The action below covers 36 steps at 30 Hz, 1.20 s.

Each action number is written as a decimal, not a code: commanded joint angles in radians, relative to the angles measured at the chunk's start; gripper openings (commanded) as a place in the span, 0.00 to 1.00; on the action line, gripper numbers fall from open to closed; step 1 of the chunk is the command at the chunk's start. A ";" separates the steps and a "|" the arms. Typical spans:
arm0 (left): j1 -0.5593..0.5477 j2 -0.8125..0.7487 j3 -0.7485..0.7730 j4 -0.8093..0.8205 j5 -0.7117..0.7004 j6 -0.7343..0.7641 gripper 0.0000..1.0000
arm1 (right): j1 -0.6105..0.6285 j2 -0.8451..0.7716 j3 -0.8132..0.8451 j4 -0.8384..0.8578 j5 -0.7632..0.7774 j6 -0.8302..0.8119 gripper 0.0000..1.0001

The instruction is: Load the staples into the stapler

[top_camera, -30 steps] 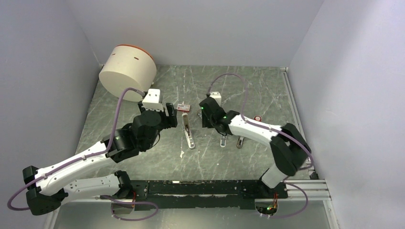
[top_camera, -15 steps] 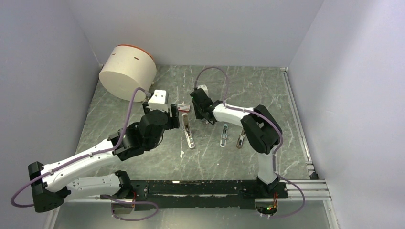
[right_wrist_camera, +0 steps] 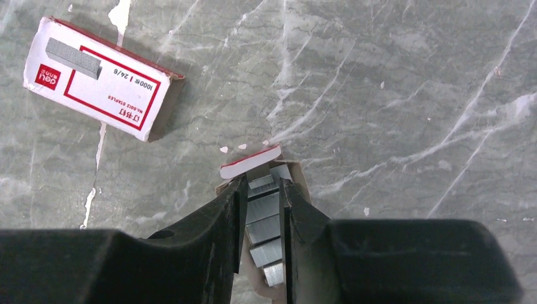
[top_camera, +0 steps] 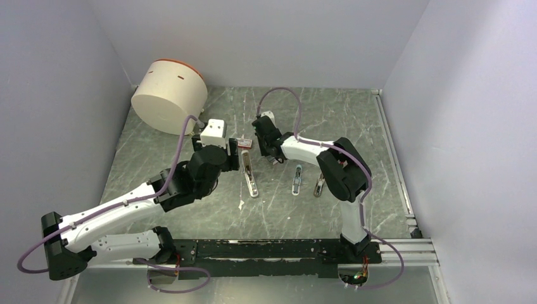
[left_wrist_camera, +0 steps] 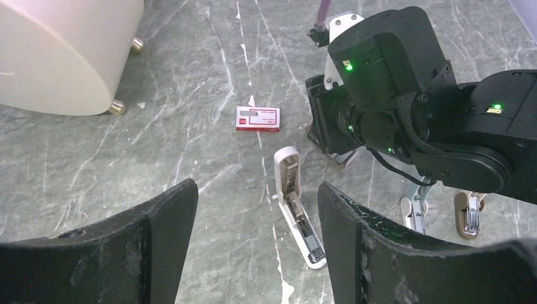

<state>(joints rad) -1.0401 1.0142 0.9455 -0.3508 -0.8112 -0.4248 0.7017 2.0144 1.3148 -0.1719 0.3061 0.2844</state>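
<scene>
While the desk (top_camera: 266,212) carries a cream drum (top_camera: 170,95) far left, left fingers (left_wrist_camera: 253,190) hang wide and empty, left of the opened stapler (left_wrist_camera: 297,209) mid-desk. Right fingers (right_wrist_camera: 263,190) sit narrow around a staple strip (right_wrist_camera: 263,218); clamped or not, cannot tell. Staples box (right_wrist_camera: 101,77) lies just beyond the stapler.

Place: a robotics lab test cell.
Walls: plain pale panels (top_camera: 266,38) closed in the table on three sides.
Surface: a grey marble-patterned tabletop (top_camera: 354,123).
Machines: a left arm (top_camera: 117,212) and a right arm (top_camera: 305,150), white and black, stood on a metal rail (top_camera: 266,249) at the near edge.
Wiring: purple cables (left_wrist_camera: 322,10) ran exposed along the arms.
</scene>
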 commanded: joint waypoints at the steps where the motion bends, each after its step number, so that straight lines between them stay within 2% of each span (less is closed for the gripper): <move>1: 0.011 0.004 0.010 0.024 -0.013 0.014 0.74 | -0.013 0.026 0.032 0.033 0.010 -0.020 0.28; 15: 0.025 0.012 0.007 0.029 -0.001 0.015 0.74 | -0.019 0.030 0.030 0.055 -0.009 -0.025 0.31; 30: 0.029 0.015 0.005 0.029 0.004 0.013 0.74 | -0.037 0.049 0.027 0.056 -0.057 -0.021 0.26; 36: 0.031 0.017 0.006 0.030 0.006 0.016 0.74 | -0.037 0.032 0.020 0.056 -0.049 -0.023 0.20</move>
<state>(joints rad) -1.0161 1.0271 0.9455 -0.3477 -0.8093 -0.4221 0.6716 2.0392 1.3239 -0.1173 0.2565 0.2680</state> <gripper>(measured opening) 0.741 0.223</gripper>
